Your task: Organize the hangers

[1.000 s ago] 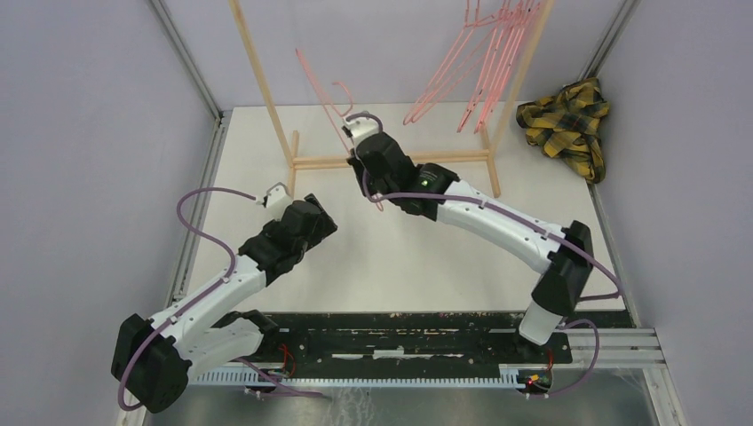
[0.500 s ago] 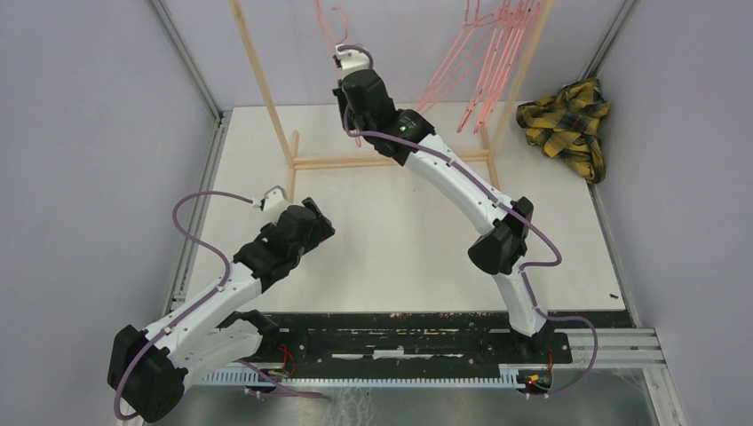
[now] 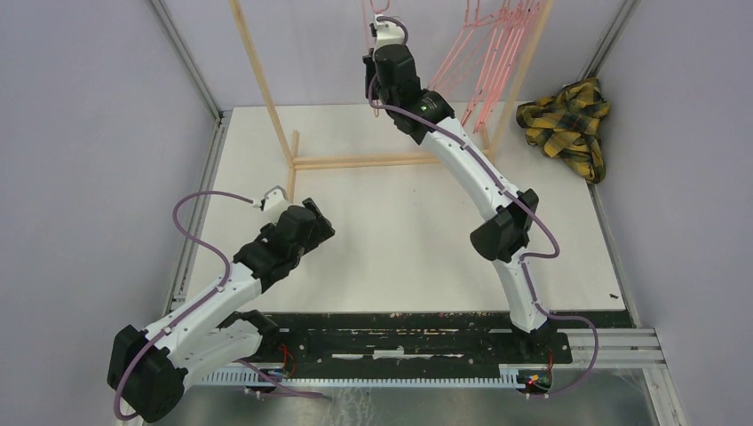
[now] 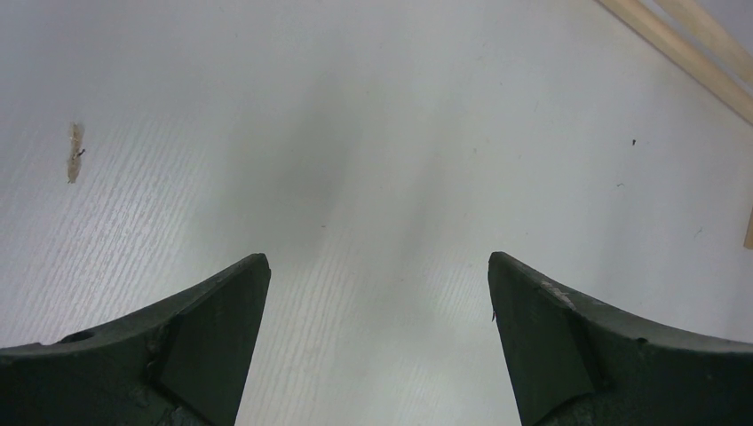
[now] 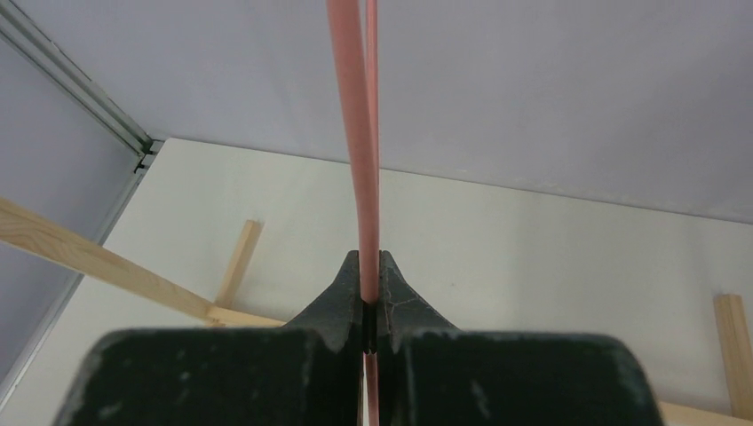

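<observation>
Fingers [image 5: 342,297] of the right gripper [image 5: 369,266] pinch a hanger [image 5: 362,133], which should meet the rack [image 3: 264,80] squarely beside the hung hangers [image 3: 488,53]; left fingers [image 4: 213,342] stand apart, idle.

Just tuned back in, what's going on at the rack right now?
The right end effector is shut on a pink wire hanger, holding it high by the wooden rack, just left of the other hangers that hang at its right end. Whether its hook is on the rail is out of frame. The left end effector hangs open over the bare table, holding nothing.
</observation>
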`<state>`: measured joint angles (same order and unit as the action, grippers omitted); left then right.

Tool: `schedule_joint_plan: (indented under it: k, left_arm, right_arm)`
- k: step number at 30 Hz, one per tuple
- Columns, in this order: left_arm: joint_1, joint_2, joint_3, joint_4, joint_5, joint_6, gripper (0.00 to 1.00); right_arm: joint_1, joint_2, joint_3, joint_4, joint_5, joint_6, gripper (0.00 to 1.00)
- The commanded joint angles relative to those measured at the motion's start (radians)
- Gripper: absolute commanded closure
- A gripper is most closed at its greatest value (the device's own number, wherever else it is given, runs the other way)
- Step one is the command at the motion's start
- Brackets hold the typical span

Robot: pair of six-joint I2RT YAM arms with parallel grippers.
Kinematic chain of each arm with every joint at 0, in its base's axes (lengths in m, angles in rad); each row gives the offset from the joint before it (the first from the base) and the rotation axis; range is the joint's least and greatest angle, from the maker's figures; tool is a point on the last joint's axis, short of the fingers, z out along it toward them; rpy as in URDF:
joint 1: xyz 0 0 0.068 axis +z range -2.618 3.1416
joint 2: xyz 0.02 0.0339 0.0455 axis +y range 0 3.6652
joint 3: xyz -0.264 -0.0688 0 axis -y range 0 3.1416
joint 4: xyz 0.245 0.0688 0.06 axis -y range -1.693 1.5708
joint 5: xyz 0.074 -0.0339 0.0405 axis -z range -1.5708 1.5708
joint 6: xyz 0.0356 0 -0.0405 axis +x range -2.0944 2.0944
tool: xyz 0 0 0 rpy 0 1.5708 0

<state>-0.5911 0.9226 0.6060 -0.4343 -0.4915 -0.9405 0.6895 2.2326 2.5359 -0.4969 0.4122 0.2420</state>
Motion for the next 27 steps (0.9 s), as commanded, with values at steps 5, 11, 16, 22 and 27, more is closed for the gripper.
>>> schedule_joint_plan:
  k: [5, 11, 16, 22, 27]
  left_arm:
    - [-0.001, -0.013, -0.006, -0.016, -0.022, 0.040, 0.01]
    - [-0.001, -0.019, -0.014, -0.022, -0.015, 0.040, 0.01]
    - [-0.001, -0.006, -0.016, -0.019, -0.015, 0.034, 0.01]
    - [-0.001, 0.017, -0.023, -0.003, -0.005, 0.029, 0.01]
    - [-0.001, 0.027, -0.031, 0.008, 0.001, 0.025, 0.01]
  right_arm:
    - [-0.063, 0.045, 0.119, 0.089, -0.023, 0.048, 0.99]
    - [-0.121, 0.057, 0.113, 0.061, -0.053, 0.082, 0.99]
    - [-0.152, 0.059, 0.072, 0.039, -0.090, 0.090, 0.98]
    - [-0.159, 0.019, -0.051, 0.036, -0.125, 0.091, 0.98]
    - [-0.158, -0.041, -0.153, 0.051, -0.137, 0.100, 0.73]
